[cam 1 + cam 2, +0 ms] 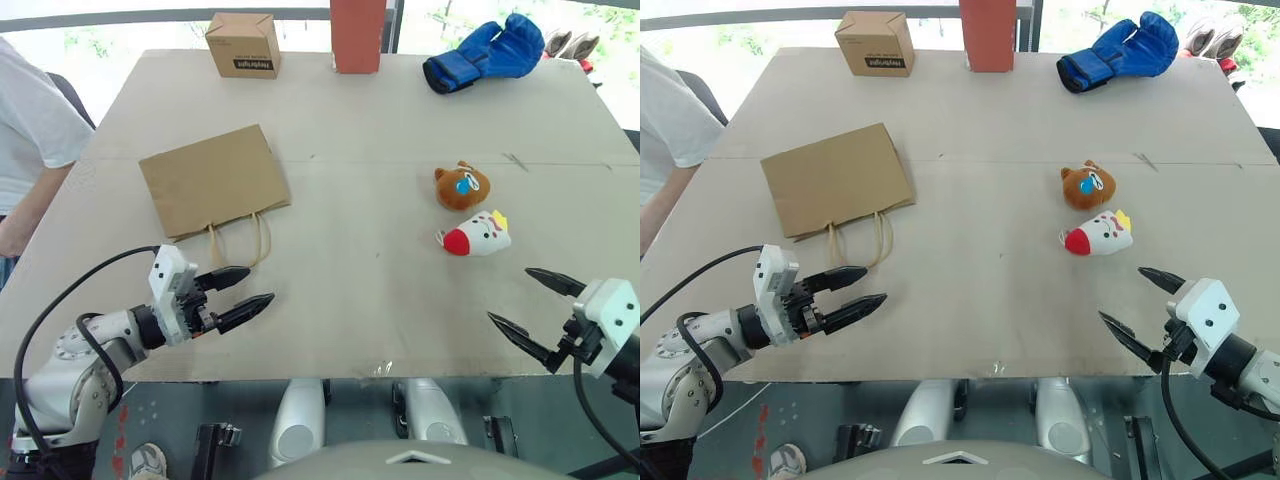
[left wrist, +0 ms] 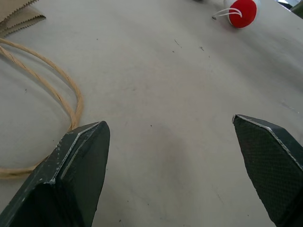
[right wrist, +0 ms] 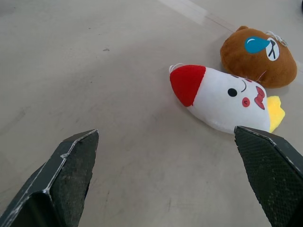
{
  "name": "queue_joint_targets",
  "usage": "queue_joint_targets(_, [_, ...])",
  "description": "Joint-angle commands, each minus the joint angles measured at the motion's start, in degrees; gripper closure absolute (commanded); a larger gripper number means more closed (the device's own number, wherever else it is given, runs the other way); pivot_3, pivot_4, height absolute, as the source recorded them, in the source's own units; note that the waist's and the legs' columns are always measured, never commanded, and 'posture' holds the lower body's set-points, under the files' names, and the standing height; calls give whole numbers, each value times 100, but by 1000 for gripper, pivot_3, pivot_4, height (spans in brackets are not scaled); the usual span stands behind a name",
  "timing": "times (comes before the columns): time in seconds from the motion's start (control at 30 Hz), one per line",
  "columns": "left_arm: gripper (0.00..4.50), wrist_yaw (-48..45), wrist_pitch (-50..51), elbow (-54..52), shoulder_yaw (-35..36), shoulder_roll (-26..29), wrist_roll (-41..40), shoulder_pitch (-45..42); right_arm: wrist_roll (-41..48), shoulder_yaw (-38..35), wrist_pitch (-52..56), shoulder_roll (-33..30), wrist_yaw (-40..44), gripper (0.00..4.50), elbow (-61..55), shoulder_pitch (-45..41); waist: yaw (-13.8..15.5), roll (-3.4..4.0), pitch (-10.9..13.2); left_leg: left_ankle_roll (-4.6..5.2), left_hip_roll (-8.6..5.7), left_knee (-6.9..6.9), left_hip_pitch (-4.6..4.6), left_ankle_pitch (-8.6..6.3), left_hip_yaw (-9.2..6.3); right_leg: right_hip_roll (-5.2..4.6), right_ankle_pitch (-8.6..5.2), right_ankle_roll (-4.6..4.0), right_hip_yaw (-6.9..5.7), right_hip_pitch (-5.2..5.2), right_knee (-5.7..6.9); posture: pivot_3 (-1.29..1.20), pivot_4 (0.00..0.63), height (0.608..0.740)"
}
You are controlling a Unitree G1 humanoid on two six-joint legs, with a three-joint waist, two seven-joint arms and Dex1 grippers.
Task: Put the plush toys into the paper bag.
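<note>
Two plush toys lie on the right half of the table: a round brown bear head [image 1: 461, 187] with a blue mark, and just in front of it a white toy [image 1: 476, 235] with a red nose and yellow tuft. The paper bag [image 1: 213, 180] lies flat on the left half, its loop handles [image 1: 238, 240] pointing toward me. My left gripper [image 1: 245, 290] hovers open near the front edge, just in front of the handles. My right gripper [image 1: 525, 298] is open too, in front of the white toy [image 3: 222, 100] and the bear head [image 3: 258, 56], apart from both.
A small cardboard box [image 1: 243, 44], a red upright block [image 1: 357, 34] and a blue boxing glove [image 1: 487, 52] stand along the far edge of the table [image 1: 370, 300]. A person in a white shirt [image 1: 28, 130] sits at the left side.
</note>
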Motion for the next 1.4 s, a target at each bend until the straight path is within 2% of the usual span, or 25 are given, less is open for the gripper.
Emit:
queue_joint_targets(0.03, [20,15,-194,31,251,37,-77,-156,90,115,-6,0,-98,0,-158,-319,2,0,0,3,0,0,0,1,-1,1,0,0,-1,0,0,0,150,740])
queue_joint_targets(0.13, [20,31,-544,740,537,57,-7,-617,85,728,174,-4,-306,0,-324,-1011,-18,0,1,20,14,-4,1,9,-18,27,-1,1,-17,0,4,0,150,740])
queue_joint_targets(0.27, [20,-503,-1062,1628,550,535,320,-1068,156,1138,332,-40,-355,0,-444,-1481,-3,0,0,20,15,-4,1,10,-35,38,-2,0,-28,-1,18,0,150,740])
queue_joint_targets(0.4, [20,-1339,-2215,2921,297,1208,978,-1706,278,1554,483,-67,-317,0,-569,-1865,17,-11,-1,20,14,2,-7,10,-35,36,-2,1,-35,-4,14,0,150,740])
queue_joint_targets(0.5, [20,-1890,-3209,3739,-74,1460,1460,-2122,303,1883,536,-107,-225,0,-587,-2125,8,-9,-1,19,14,3,-5,10,-23,26,-2,0,-34,-2,14,0,150,740])
queue_joint_targets(0.9, [20,-2957,-5905,5814,-1006,1667,2446,-3529,261,2379,552,-64,-310,0,-616,-2424,10,-16,-4,22,17,3,-8,12,-22,28,-1,2,-46,-1,32,0,150,740])
queue_joint_targets(1.07, [20,-2864,-6945,6166,-1182,1457,2624,-3837,229,2430,530,-30,-392,0,-655,-2392,10,-16,-4,22,17,19,-7,12,-21,28,-2,3,-44,-1,54,0,150,740])
queue_joint_targets(1.23, [20,-2764,-7334,6087,-1333,1221,2585,-3944,174,2483,492,-24,-434,0,-623,-2408,7,-16,-4,22,18,42,-7,12,-23,29,-2,4,-44,-1,79,0,150,740])
queue_joint_targets(1.27, [520,-2723,-7254,6002,-1334,1159,2519,-3935,156,2495,484,-19,-446,0,-618,-2414,5,-16,-4,22,19,48,-7,12,-23,28,-2,4,-44,1,83,0,150,740])
queue_joint_targets(1.4, [1614,-2713,-6911,5656,-1336,1008,2308,-3776,121,2526,481,15,-505,0,-608,-2418,3,-16,-4,22,19,55,-8,12,-24,29,-2,4,-44,1,90,0,150,740])
